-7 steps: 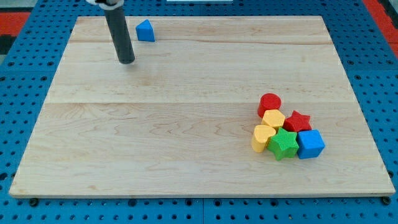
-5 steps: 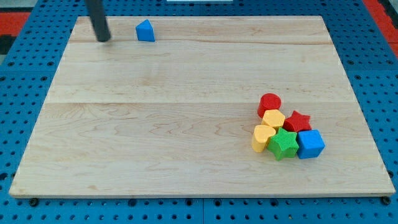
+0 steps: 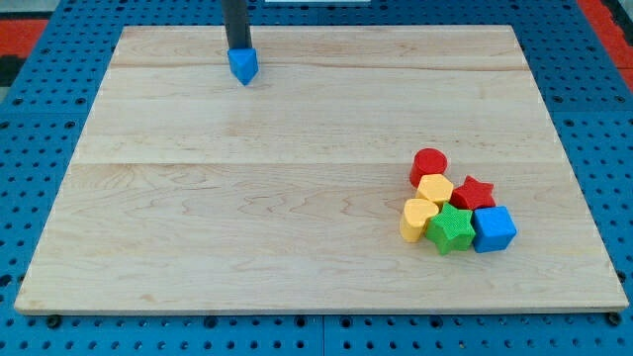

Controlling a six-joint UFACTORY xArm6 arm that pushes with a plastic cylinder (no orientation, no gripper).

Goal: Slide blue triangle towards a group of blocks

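Note:
The blue triangle (image 3: 243, 66) lies near the view's top left on the wooden board (image 3: 297, 178). My tip (image 3: 238, 49) touches its upper edge, with the rod rising out of the view's top. The group of blocks sits at the view's lower right: a red cylinder (image 3: 429, 164), a yellow hexagon (image 3: 435, 188), a red star (image 3: 474, 192), a yellow heart (image 3: 417, 219), a green star (image 3: 452, 228) and a blue cube (image 3: 494, 228). They touch each other.
The board rests on a blue pegboard table (image 3: 40, 198). A red area (image 3: 25, 35) shows at the view's top left corner and another (image 3: 608, 25) at the top right.
My tip swung from below-left of the blue triangle up to its left, then across to its top edge. The triangle has shifted and turned slightly down and right.

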